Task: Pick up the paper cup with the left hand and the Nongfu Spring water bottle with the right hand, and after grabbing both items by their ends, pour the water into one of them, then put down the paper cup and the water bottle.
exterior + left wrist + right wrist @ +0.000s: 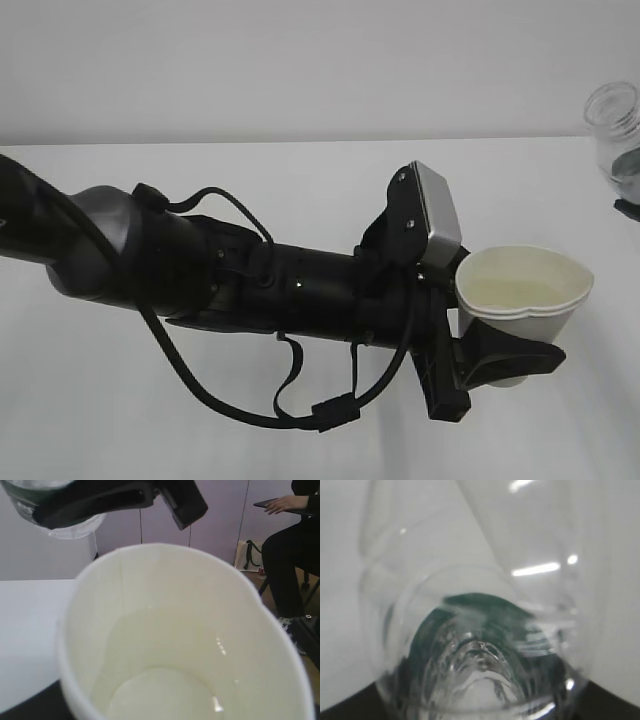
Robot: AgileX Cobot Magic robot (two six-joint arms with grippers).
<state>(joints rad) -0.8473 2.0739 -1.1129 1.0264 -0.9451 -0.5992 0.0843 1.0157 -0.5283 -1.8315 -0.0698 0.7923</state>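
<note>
Externally, the left hand (470,350) reaches across the white counter (300,190) from the left edge, its grey-silver wrist box (438,212) uppermost and black cables (250,400) looping beneath the arm. Its pincer is clenched around the paper cup (523,300), black fingers (510,358) wrapping the lower wall. The cup is held clear of the counter, roughly upright, and its rim is squeezed out of round, with a pinched point at the right side. A pale yellowish water (515,293) surface shows inside. At the upper right edge the Nongfu Spring water bottle (615,135) is partly in frame, clear-walled with a dark green patch; the pincer holding it is barely visible there.

In the left wrist view, the cup (180,630) fills the frame, mouth toward the camera, with the water (165,695) pooled in the bottom and glinting. Above and left of it, the right hand (115,500) grips the bottle (60,515). A seated person (295,555) in dark clothing occupies the right background.

In the right wrist view, the bottle (475,645) is seen very close and blurred, ribbed plastic with green label showing through. The pincer fingers themselves show blurred at the bottom left and right here; the grasp is confirmed from the left wrist view.
</note>
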